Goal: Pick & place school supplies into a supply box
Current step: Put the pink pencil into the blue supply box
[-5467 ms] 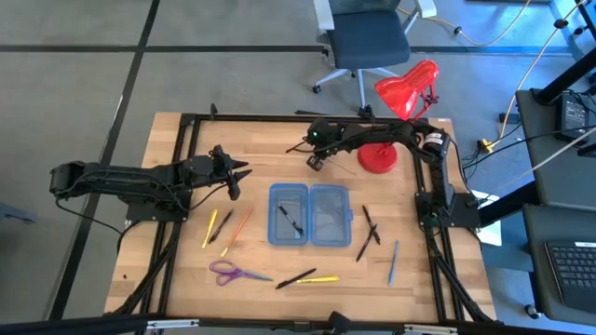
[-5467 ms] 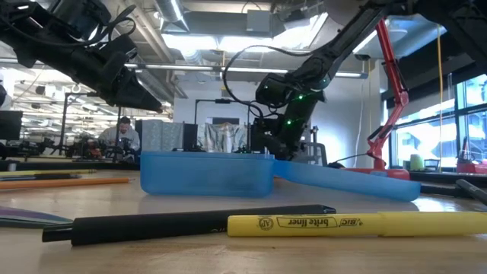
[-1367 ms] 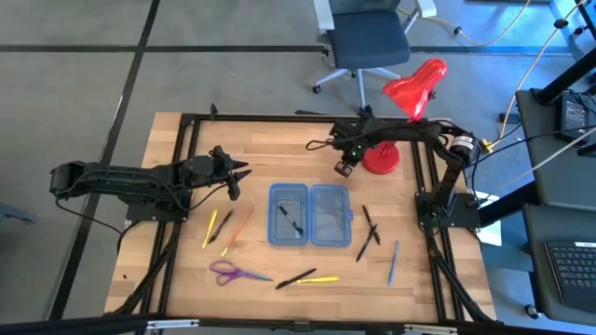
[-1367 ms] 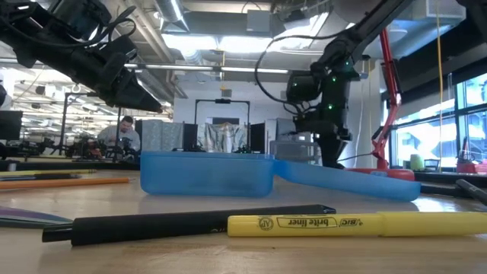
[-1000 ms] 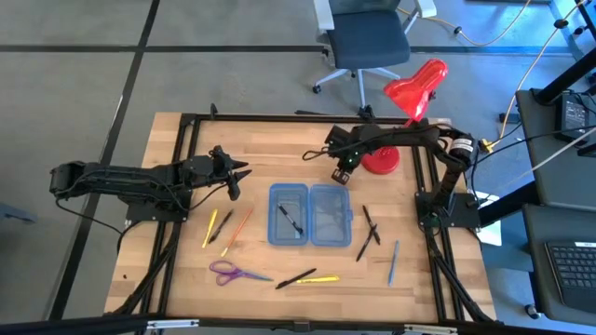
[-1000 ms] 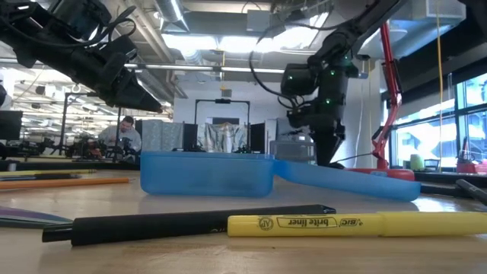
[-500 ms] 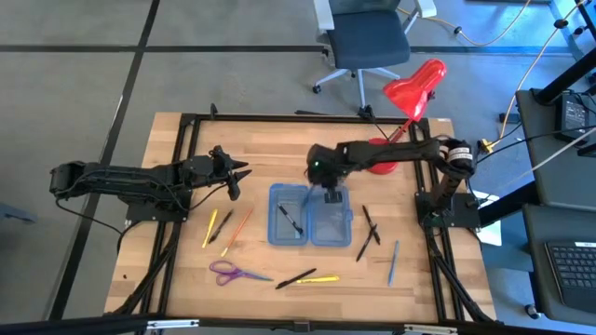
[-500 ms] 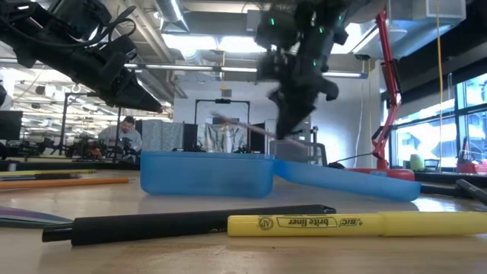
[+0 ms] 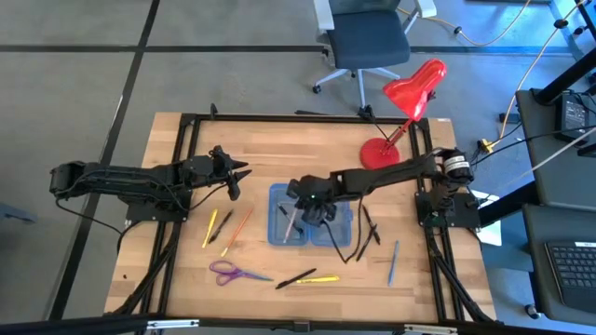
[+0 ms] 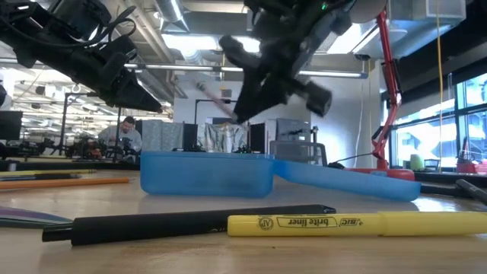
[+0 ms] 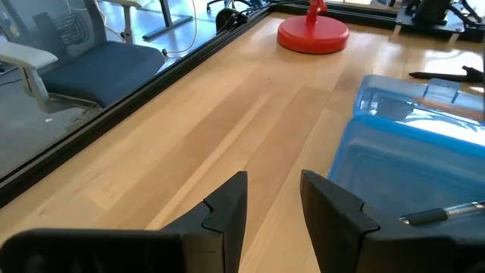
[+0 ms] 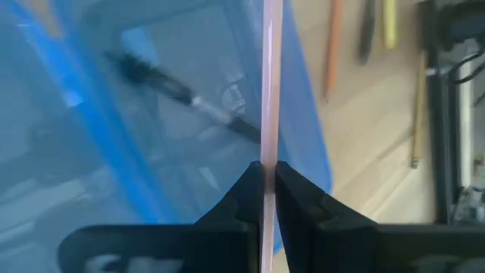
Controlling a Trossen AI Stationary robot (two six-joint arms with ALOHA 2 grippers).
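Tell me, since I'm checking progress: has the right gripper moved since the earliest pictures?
Yes. The right gripper, shut on a thin pinkish pencil, has moved from beside the red desk lamp to above the translucent blue plastic box.

1. The high view looks straight down on the whole table [image 9: 279, 149], from well above; the red lamp [image 9: 410, 88] sits at about one o'clock.
2. The low view sits at table height, very near a yellow marker [image 10: 358, 223], facing level across to the room.
3. The right wrist view looks closely at the blue box [image 11: 409, 144], unlike the other three.
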